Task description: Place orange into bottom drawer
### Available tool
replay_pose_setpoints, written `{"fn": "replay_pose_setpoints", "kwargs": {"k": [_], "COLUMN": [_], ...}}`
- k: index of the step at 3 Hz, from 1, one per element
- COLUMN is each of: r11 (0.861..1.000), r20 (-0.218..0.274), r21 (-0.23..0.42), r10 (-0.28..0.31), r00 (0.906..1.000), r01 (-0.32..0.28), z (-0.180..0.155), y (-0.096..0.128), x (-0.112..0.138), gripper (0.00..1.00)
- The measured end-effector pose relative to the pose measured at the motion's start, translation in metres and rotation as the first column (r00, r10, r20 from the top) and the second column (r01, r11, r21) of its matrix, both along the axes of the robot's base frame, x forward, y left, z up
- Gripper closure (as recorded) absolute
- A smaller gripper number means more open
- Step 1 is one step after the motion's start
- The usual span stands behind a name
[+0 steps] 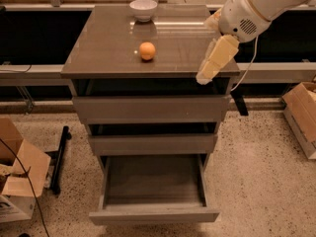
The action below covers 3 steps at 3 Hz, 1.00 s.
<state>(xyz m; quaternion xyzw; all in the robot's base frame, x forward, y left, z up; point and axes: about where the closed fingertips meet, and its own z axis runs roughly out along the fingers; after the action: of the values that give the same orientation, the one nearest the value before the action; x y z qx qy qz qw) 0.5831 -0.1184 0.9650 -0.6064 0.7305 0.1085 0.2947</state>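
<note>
The orange (pixel 147 51) sits on the grey-brown cabinet top (pixel 108 48), left of the middle. The bottom drawer (pixel 154 213) is pulled out toward me and shows nothing inside. My gripper (pixel 206 76) hangs from the white arm at the cabinet top's front right edge, to the right of the orange and apart from it. It holds nothing that I can see.
A white bowl (pixel 143 8) stands at the back of the cabinet top. The two upper drawers (pixel 150 108) are shut. Cardboard boxes lie on the floor at the left (pixel 17 169) and at the right (pixel 303 115). A black stand (pixel 58 157) lies left of the cabinet.
</note>
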Motion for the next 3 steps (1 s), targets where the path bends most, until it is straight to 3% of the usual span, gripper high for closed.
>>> {"fn": "replay_pose_setpoints", "kwargs": {"k": [2,3], "r11": [0.994,0.975], "r20": [0.016,0.008], "r21": [0.106,0.220], "r10": [-0.003,-0.028], "r00": [0.9999,0.9996], "r01": [0.001,0.026], "z": [-0.022,-0.036], "y": [0.042,0.066], "x": [0.046,0.088], "gripper": [0.00,0.00]}}
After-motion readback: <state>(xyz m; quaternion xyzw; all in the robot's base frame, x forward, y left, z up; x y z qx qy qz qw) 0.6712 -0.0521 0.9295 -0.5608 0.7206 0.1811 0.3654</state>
